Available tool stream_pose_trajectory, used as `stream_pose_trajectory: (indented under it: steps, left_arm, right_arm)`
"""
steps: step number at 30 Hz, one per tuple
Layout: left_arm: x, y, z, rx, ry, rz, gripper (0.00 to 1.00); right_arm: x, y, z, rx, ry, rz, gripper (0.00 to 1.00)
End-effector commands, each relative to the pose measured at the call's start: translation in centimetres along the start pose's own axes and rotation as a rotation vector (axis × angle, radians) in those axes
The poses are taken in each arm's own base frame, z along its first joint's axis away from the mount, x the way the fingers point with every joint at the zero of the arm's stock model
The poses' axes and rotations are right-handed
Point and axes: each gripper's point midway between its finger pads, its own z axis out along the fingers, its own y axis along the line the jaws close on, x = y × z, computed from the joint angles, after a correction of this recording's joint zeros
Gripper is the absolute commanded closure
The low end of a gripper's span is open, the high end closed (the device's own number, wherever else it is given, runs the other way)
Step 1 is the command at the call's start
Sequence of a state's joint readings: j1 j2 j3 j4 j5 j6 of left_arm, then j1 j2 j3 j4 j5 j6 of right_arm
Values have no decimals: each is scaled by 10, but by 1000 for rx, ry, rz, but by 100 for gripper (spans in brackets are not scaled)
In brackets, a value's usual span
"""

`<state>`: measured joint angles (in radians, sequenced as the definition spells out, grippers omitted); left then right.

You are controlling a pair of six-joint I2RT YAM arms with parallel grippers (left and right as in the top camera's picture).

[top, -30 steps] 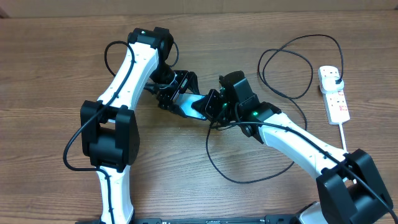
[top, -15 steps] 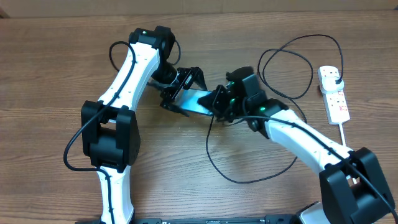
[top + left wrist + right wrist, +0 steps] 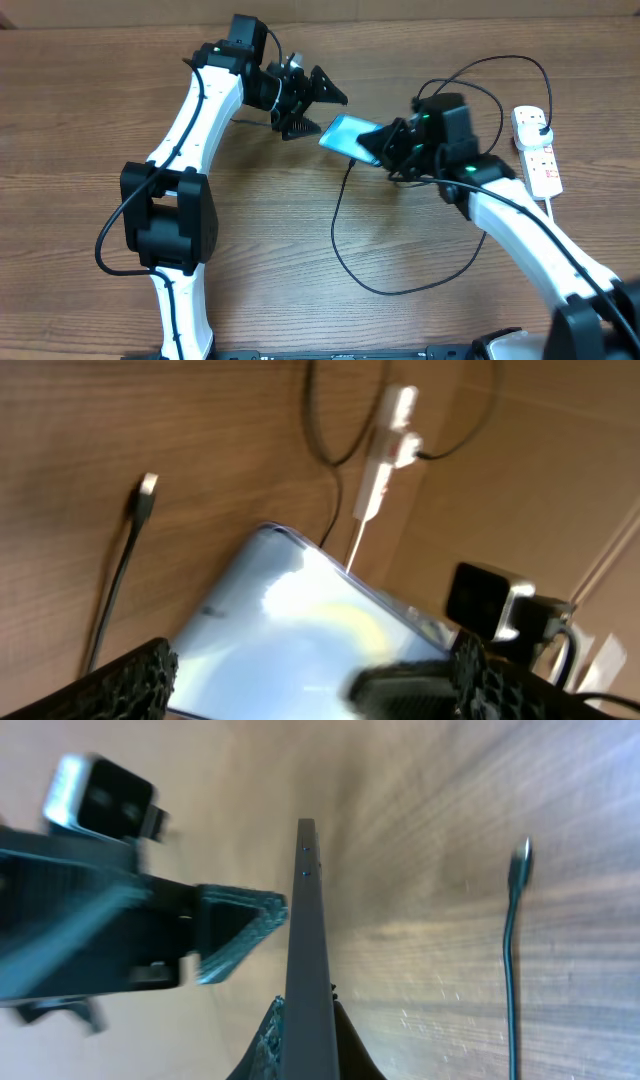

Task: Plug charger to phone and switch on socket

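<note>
phone (image 3: 345, 135): slim slab, glossy pale-blue screen, dark bezel; screen text too blurred to read. Tilted above wood-grain table (image 3: 90, 110), one end pinched by right gripper (image 3: 382, 146). Left gripper (image 3: 326, 112) jaws wide, just beside free end; contact unclear. charger (image 3: 334, 240): thin black cable looped on table, connector tip (image 3: 148, 485) loose. socket (image 3: 540, 160): white strip, red marks, far right.

No legible text, phone (image 3: 350, 137) screen washed out, socket (image 3: 537, 150) red markings unreadable
</note>
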<state>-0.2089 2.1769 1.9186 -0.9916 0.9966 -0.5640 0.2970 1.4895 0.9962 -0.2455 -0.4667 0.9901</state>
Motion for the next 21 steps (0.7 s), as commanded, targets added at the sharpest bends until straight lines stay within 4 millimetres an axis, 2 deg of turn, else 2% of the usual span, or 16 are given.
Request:
stream_pose_trajectory:
  steps: [1,5,7,12,17,21]
  left_arm:
    - [11,-51,-28,104,-37,227,9]
    - [12,-82,-44,146,-102,317,9]
    - [9,-89,-48,163,-119,298,9]
    - [-3,-102,-52,203,-153,173,11]
    - [-12,-122,-55,264,-177,108,12]
    - [-15,-134,-54,295,-188,65,25]
  right_arm:
    - [-28,29,-35,-81,-143,-64,96]
    - [-58,59,-66,-178,-316,-26,96]
    - [-68,70,-74,-228,-373,38,96]
    - [-81,80,-78,-294,-477,253,96]
    - [-84,89,-79,-336,-562,351,96]
    - [-81,110,-76,-417,-589,339,96]
